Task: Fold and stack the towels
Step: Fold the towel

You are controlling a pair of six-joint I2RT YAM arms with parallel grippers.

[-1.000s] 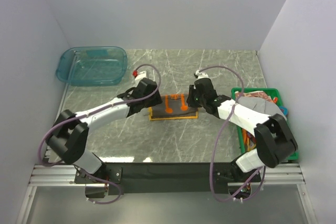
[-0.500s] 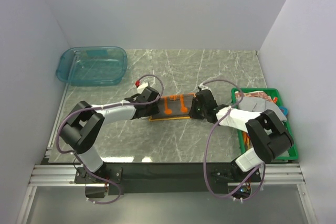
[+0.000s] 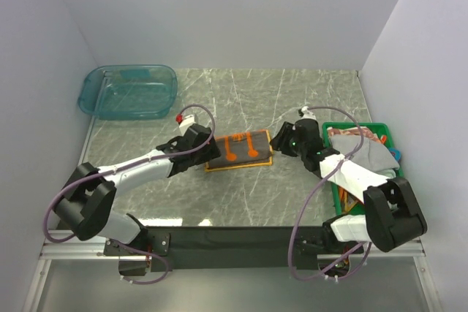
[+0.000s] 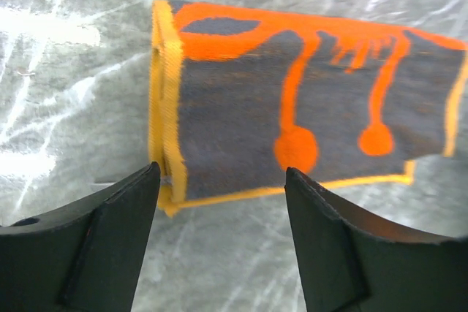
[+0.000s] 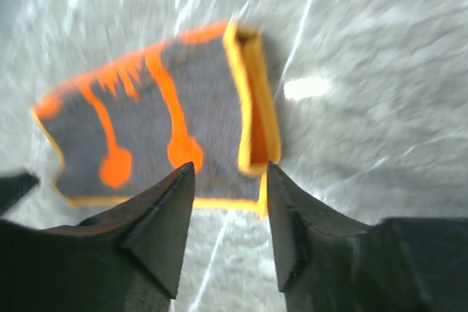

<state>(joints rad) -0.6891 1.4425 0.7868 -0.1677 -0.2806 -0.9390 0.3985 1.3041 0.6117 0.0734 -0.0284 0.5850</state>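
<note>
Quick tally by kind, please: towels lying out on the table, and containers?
Towels on the table: 1, the folded orange-lined towel.
Containers: 2, the teal tub and the green crate.
Total: 3. The cloth heap inside the crate is too bunched to count.

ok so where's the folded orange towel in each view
Top external: the folded towel lies near the picture's centre.
Left wrist: it fills the upper middle and right.
Right wrist: it sits left of centre, tilted.
Shared landmark: its two round-ended orange drips.
</note>
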